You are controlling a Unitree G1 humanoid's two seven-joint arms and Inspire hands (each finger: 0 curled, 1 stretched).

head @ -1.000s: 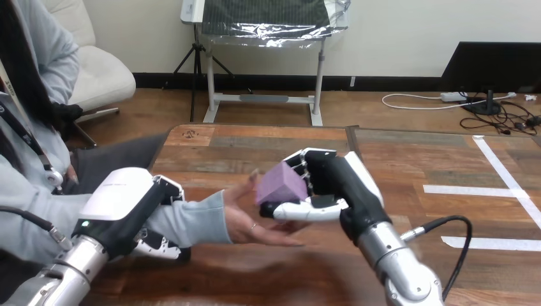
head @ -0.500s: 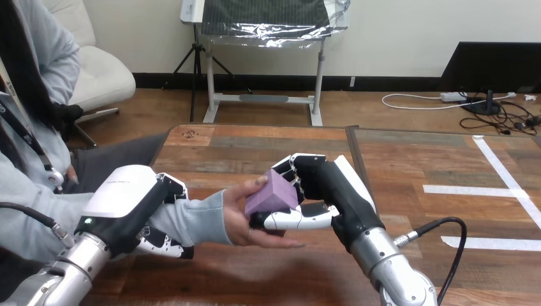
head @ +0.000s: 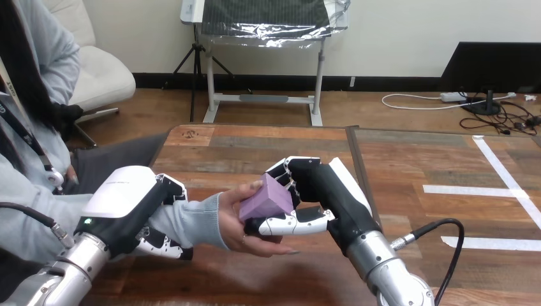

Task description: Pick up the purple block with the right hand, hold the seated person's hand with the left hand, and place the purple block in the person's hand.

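One tilted purple block (head: 265, 201), corner upward

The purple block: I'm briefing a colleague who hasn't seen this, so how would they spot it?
Over the middle of the wooden table, the robot's right hand is at the person's hand. The purple block is pinched in the right hand, just above the person's hand. It is the only purple thing there.
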